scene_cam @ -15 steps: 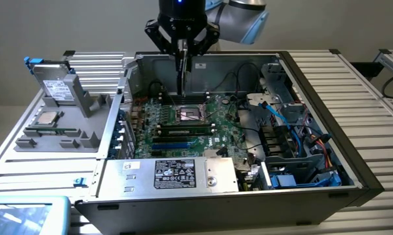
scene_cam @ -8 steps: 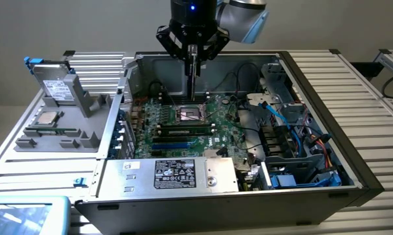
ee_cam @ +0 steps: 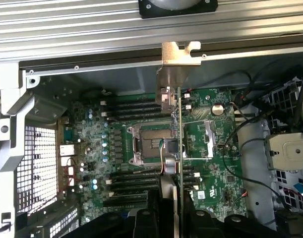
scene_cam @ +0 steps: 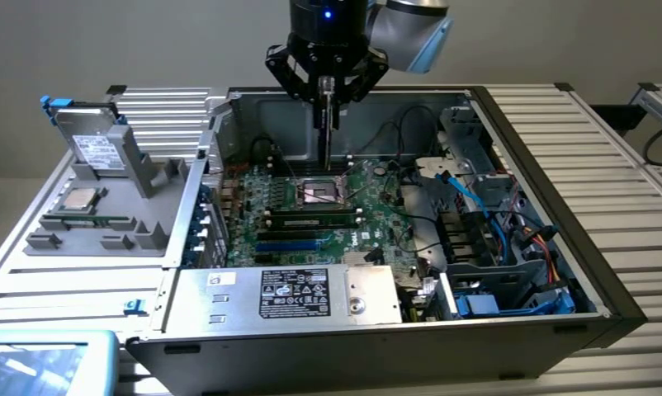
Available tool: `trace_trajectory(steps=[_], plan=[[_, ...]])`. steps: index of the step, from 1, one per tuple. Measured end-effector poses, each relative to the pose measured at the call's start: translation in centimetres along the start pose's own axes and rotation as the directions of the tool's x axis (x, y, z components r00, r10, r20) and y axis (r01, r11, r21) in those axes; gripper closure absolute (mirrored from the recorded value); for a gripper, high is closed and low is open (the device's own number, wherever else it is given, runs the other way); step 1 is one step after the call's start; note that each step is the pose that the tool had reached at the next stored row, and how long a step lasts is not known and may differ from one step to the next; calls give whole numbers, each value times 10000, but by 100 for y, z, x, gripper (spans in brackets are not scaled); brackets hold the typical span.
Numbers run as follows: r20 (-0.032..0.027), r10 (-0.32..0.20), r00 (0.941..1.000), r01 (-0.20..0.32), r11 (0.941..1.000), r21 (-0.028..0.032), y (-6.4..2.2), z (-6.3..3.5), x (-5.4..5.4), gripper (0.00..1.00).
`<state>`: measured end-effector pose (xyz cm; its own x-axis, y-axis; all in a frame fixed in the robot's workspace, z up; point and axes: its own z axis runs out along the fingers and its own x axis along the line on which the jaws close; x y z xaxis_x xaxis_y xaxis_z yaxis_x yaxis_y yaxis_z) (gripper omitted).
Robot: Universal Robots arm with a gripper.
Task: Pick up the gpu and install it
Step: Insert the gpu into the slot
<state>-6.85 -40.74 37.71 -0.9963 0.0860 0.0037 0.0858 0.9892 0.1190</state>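
Observation:
My gripper (scene_cam: 327, 92) hangs over the open computer case (scene_cam: 595, 289), shut on the gpu (scene_cam: 327, 132). The gpu is a thin card held on edge and hanging straight down, its lower end just above the motherboard (scene_cam: 309, 239) near the CPU socket (scene_cam: 320, 195). In the wrist view the gpu (ee_cam: 179, 134) appears edge-on as a thin line running from between my fingers (ee_cam: 163, 206) out to its silver end bracket (ee_cam: 181, 57). Beneath it lie the CPU socket (ee_cam: 151, 144) and the green motherboard (ee_cam: 211, 148). The card touches nothing in the case.
On the exterior view's left, a grey holder (scene_cam: 144, 223) carries a boxy drive (scene_cam: 97, 144), a CPU chip (scene_cam: 83, 198) and a memory stick (scene_cam: 83, 221). The power supply (scene_cam: 287, 293) sits at the case front. Cables and drive cages (scene_cam: 496, 223) crowd the right side.

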Motion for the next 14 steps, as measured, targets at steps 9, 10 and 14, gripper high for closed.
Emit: trace_trajectory(steps=[9,10,14], plan=[[-195,-1614,9867,1613,9869,-67,-2,12,1,71],[-215,-1791,9836,1790,9838,-81,-2,14,1,71],[-298,-2498,9678,2496,9683,-118,-3,23,1,71]])
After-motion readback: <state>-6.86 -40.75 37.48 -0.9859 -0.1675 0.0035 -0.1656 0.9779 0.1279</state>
